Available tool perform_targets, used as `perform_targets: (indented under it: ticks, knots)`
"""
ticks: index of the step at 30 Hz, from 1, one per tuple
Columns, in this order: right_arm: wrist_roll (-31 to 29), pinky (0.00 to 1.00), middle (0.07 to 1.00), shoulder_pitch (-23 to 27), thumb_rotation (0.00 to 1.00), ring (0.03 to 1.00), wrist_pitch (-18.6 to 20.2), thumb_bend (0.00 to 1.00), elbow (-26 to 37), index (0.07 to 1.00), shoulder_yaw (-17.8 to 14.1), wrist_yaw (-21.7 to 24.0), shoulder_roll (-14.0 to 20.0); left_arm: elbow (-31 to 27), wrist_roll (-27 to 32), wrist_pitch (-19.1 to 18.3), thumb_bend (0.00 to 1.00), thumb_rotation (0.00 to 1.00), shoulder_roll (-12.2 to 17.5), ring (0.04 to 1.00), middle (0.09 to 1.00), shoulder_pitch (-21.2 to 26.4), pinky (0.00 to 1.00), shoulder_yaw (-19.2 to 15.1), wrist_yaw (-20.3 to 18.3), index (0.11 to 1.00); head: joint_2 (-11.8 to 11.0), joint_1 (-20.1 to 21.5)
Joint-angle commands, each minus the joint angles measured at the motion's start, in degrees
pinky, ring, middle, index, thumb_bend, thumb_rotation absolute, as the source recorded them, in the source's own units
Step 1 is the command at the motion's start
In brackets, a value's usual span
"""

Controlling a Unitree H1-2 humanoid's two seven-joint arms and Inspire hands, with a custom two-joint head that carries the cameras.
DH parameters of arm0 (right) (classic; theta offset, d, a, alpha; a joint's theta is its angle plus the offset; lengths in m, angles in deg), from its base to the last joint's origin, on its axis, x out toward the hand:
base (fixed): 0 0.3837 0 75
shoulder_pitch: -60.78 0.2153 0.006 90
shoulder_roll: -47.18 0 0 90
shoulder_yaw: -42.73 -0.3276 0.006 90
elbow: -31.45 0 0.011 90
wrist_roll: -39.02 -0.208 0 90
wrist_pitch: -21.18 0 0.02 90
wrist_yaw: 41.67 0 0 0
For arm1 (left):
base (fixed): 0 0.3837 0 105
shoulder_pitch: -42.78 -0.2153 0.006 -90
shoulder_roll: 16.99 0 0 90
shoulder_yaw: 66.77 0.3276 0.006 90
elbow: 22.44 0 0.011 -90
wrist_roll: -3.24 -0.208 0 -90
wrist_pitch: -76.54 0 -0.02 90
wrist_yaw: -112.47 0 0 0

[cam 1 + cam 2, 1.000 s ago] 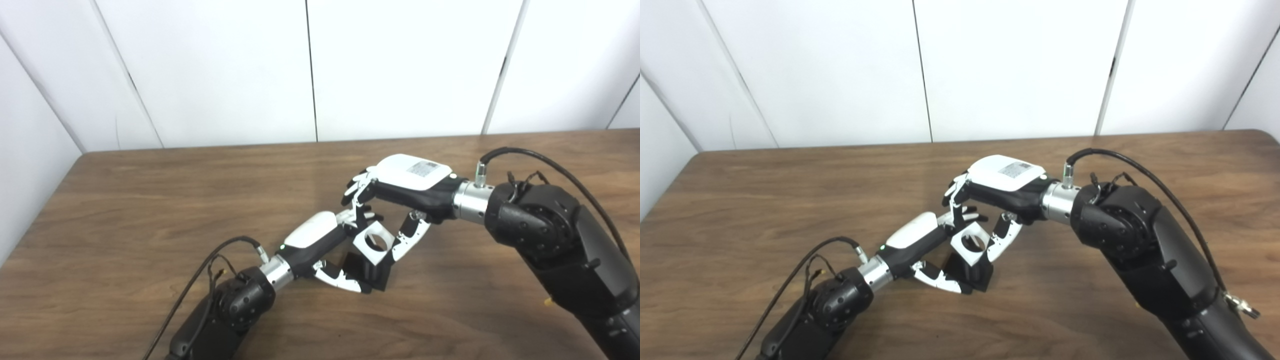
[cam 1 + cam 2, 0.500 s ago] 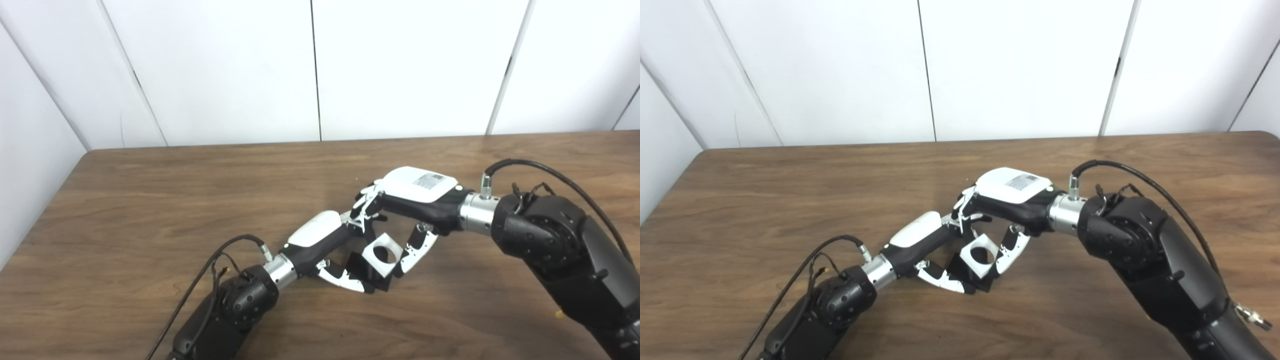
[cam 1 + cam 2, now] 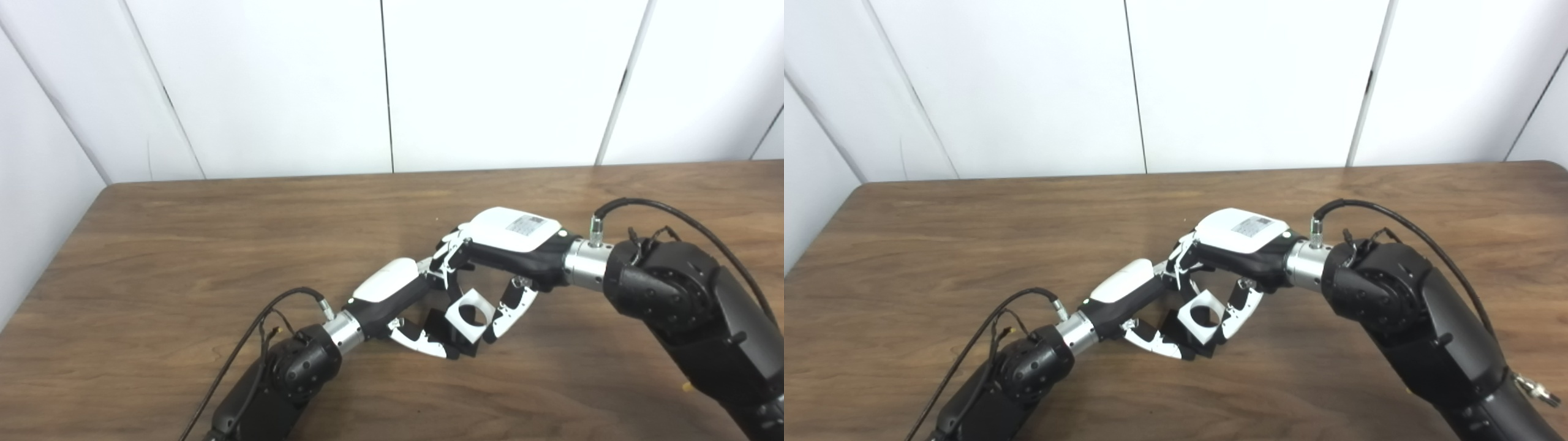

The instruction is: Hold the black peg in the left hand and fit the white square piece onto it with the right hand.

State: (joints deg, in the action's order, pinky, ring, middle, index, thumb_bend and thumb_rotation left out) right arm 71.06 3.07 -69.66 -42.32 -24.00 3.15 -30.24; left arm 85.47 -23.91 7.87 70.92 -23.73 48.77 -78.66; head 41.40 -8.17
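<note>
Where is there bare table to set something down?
Bare wood runs along the table's far edge by the wall and over its left half. It is crowded mid-table, where the left hand and right hand close on the peg and white piece.

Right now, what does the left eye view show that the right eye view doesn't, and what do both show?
Only the left eye view shows more of the side wall at the picture's left. Only the right eye view shows the table's rounded far right corner. Both show the left robot hand holding the black peg and the right robot hand holding the white square piece against it.
</note>
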Motion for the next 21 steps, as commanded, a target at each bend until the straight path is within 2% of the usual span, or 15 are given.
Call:
perform_targets:
  ticks: [1, 14, 21]
  knots:
    - [-0.17, 0.92, 0.800, 2.06, 0.14, 0.887, -1.11, 0.52, 0.40, 0.480, -0.64, -0.96, 0.29, 0.62, -3.15, -1.50, 0.52, 0.08, 0.22, 1.000, 0.928, 0.85, 0.96, 0.88, -0.80, 0.494, -0.03, 0.04]
    - [0.16, 0.96, 0.807, 2.96, 0.14, 0.902, 1.65, 0.52, 0.06, 0.481, -1.05, -1.45, -2.52, 0.68, -3.41, -1.15, 0.52, 0.08, 0.17, 1.000, 0.933, 0.91, 0.97, 1.13, -0.55, 0.494, 0.28, -0.07]
    - [0.92, 0.93, 0.802, 3.18, 0.14, 0.894, 1.03, 0.52, -1.53, 0.482, -0.99, -2.34, -3.98, 0.53, -3.34, -1.50, 0.52, 0.08, 0.34, 1.000, 0.932, 1.10, 0.96, 1.31, -1.11, 0.494, 0.48, -0.09]
